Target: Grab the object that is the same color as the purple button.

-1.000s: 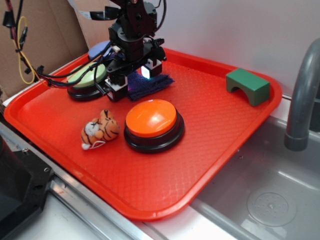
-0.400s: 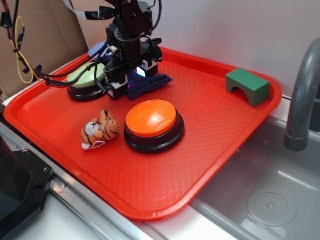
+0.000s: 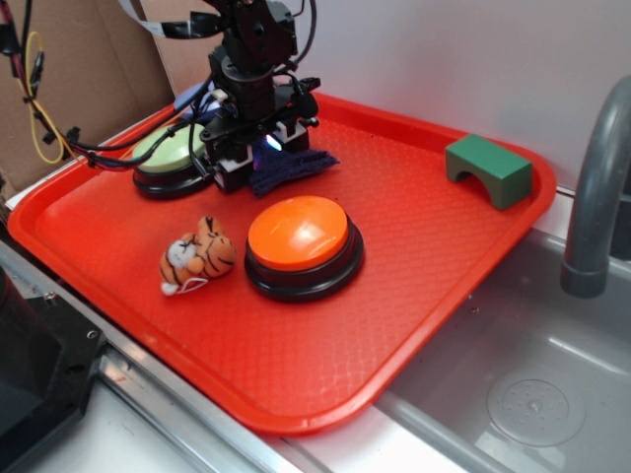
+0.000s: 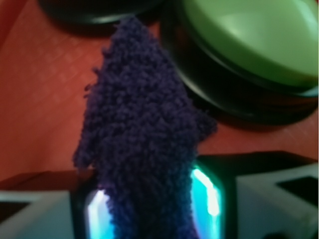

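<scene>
- Orange and glossy, the large button [image 3: 299, 235] sits nearest on the red tray [image 3: 414, 325], with the tiger plush [image 3: 197, 256] just beside it on its left; neither is touched.
- Behind them, the gripper [image 3: 264, 150] is down at tray level, its jaws drawn in against the purple rag [image 3: 286, 168].
- In the wrist view the rag [image 4: 142, 144] bunches up into a ridge between the lit fingers [image 4: 207, 191], so I judge the grasp made, or very nearly.
- Part of the rag trails on the tray toward the right; it does not look lifted yet, which is what remains.
- Just left of the gripper lies the light green button [image 3: 170, 148].
- The purple button [image 3: 192, 96] barely shows past the arm.
- Far right, well apart, stands the green arch block [image 3: 489, 170].
</scene>
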### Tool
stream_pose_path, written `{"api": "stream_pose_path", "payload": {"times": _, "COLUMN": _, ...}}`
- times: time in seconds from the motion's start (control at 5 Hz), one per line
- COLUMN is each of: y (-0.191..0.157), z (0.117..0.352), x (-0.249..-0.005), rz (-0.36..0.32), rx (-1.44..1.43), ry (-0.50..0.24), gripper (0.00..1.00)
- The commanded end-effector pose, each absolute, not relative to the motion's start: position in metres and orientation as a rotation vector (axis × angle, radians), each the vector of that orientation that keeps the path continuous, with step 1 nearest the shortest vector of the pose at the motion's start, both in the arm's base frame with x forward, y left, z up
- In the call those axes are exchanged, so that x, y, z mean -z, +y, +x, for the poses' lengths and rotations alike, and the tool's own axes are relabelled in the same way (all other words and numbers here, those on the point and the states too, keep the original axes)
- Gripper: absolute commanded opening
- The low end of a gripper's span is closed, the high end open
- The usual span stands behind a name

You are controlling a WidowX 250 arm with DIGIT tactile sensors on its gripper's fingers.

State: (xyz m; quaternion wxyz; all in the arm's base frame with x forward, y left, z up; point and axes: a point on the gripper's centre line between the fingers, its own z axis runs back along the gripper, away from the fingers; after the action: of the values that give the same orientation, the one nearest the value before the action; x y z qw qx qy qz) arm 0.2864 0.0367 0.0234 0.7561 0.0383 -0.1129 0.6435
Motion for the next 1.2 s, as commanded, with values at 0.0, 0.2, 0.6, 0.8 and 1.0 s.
{"api": "stream_pose_path", "payload": {"times": 0.0, "y": 0.046, "z": 0.291, "x": -0.092, "rz": -0.078, "rx": -1.109, "ry": -0.275, "gripper": 0.0}}
{"api": "stream_pose_path", "payload": {"times": 0.2, "y": 0.039, "z": 0.287, "x": -0.124, "rz": -0.101, "rx": -0.863, "ry": -0.226, "gripper": 0.0}}
{"api": "stream_pose_path", "payload": {"times": 0.6, "y": 0.017, "z": 0.27, "x": -0.188, "rz": -0.136, "rx": -0.365, "ry": -0.177, "gripper": 0.0}}
{"api": "stream_pose_path", "payload": {"times": 0.8, "y": 0.01, "z": 0.263, "x": -0.203, "rz": -0.152, "rx": -0.17, "ry": -0.163, "gripper": 0.0}}
{"api": "stream_pose_path", "payload": {"times": 1.0, "y": 0.003, "z": 0.257, "x": -0.206, "rz": -0.183, "rx": -0.089, "ry": -0.139, "gripper": 0.0}}
